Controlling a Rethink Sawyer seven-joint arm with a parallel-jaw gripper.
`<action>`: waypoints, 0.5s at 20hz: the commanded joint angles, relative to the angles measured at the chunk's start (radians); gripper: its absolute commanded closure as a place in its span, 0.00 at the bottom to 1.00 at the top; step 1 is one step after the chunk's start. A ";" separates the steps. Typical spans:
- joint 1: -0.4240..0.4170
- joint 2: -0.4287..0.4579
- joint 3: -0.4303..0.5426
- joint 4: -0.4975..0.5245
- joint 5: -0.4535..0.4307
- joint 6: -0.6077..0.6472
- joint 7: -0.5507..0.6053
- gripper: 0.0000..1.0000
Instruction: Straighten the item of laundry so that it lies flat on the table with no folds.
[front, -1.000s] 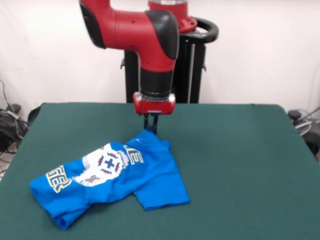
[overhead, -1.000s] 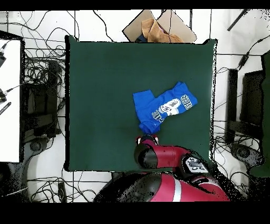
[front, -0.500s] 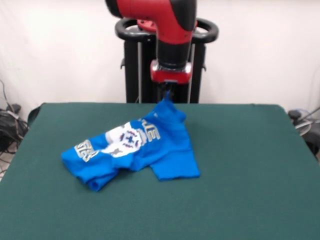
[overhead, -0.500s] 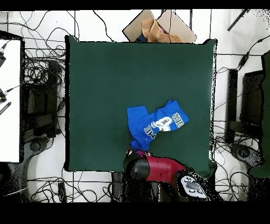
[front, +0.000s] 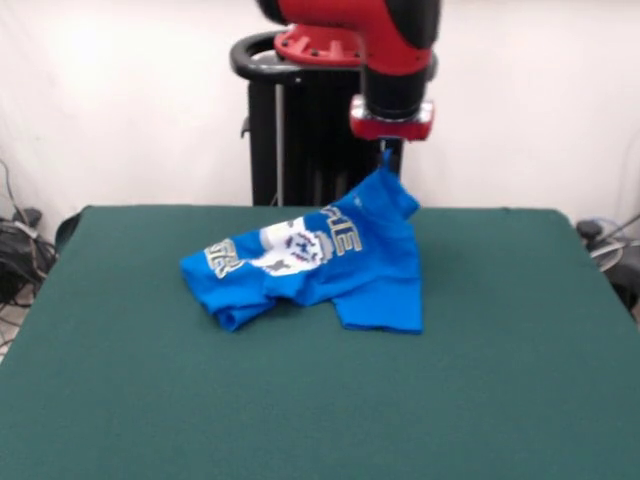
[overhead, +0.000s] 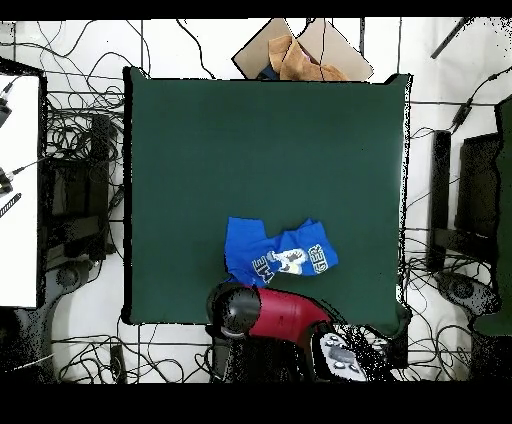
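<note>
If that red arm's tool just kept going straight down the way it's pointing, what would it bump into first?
Probably the blue T-shirt: the tool points down and already pinches its raised edge, so the cloth bunches under it first, then the green table. Depth is hard to judge here.

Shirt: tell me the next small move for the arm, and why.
Probably lift a little higher, holding on. The tool pinches one edge of the shirt above the table, but most of the cloth lies bunched and folded on the felt. More height would likely let the folds hang out before laying it flat.

Soft cloth shirt (front: 340, 262) (matt felt table (front: 500, 380)).
</note>
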 joint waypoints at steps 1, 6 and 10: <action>0.084 -0.102 0.033 -0.145 0.091 0.309 0.197 1.00; 0.006 -0.128 0.016 -0.305 -0.021 0.474 0.016 1.00; -0.079 -0.130 0.047 -0.382 -0.092 0.532 -0.092 1.00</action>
